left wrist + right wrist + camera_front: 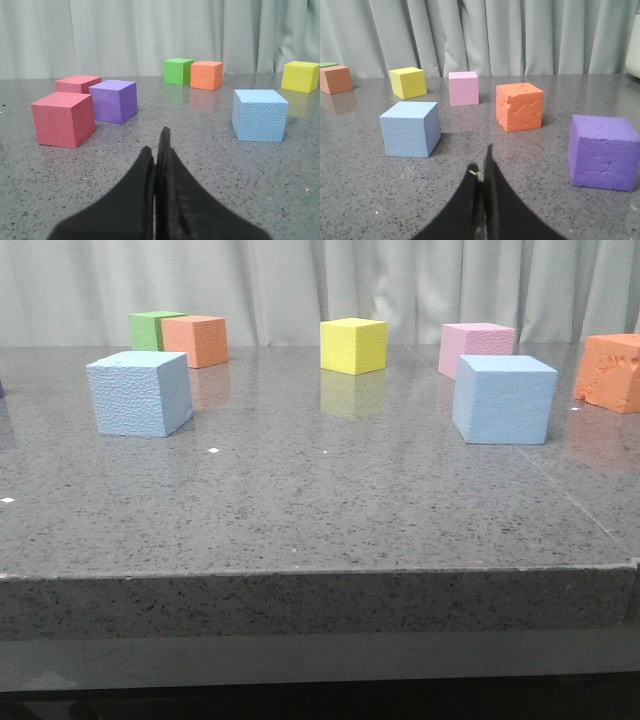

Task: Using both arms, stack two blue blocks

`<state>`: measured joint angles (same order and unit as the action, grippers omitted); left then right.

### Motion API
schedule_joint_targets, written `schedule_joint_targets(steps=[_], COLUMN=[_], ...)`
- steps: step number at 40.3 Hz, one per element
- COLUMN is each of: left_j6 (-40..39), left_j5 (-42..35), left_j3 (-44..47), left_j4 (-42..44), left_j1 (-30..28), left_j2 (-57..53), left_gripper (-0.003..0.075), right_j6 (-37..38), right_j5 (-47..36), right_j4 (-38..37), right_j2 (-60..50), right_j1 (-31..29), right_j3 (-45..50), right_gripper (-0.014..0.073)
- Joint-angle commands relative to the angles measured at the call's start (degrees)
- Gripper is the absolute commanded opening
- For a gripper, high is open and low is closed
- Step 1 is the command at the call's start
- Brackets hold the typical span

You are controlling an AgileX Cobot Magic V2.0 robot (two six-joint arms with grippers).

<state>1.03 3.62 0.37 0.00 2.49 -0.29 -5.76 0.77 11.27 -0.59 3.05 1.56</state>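
Pressing together with nothing between them, the jaws of the left gripper (159, 150) sit low over the grey speckled table (320, 500); the right gripper (483, 167) has its jaws closed the same way.

Ahead of the left gripper stands the rough blue block (260, 115), its faces pebbled and pale; in the front view it sits on the table's left side (140, 392). Ahead of the right gripper stands the smooth blue block (411, 128), flatter in finish, though any faint imprint on it is hard to make out; it sits on the right side (503, 398). Both rest upright on the table, well apart.

A pink cube (476, 346) stands just behind the smooth block, a yellow cube (353, 345) farther back between the two.
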Motion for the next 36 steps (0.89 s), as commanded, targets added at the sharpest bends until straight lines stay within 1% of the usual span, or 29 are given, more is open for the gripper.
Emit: schedule_joint_targets(steps=[1,21,23,29,36], left_j6=[-0.6,-0.6,-0.6,-0.6,-0.6], left_j5=[-5.0,-5.2,-6.4,-11.6,-11.9], left_j3=[0.1,0.1,0.1,0.1,0.1], left_j4=[0.0,0.0,1.4,1.6,1.6], left_j1=[0.1,0.1,0.1,0.1,0.1], left_j2=[-1.0,-1.0,-1.0,-1.0,-1.0], left_gripper=[-0.0020,-0.0020,-0.0020,-0.0020,-0.0020], right_j6=[0.1,0.1,0.1,0.1,0.1], right_j5=[-4.4,-4.4,-4.4,-6.2,-7.2], right_j4=[0.3,0.3,0.3,0.3,0.3], right_j2=[-1.0,-1.0,-1.0,-1.0,-1.0], right_j1=[0.1,0.1,0.1,0.1,0.1], right_j3=[-0.3,-0.3,-0.3,-0.3,-0.3], right_gripper=[-0.0067,-0.0067,-0.0067,-0.0067,-0.0067])
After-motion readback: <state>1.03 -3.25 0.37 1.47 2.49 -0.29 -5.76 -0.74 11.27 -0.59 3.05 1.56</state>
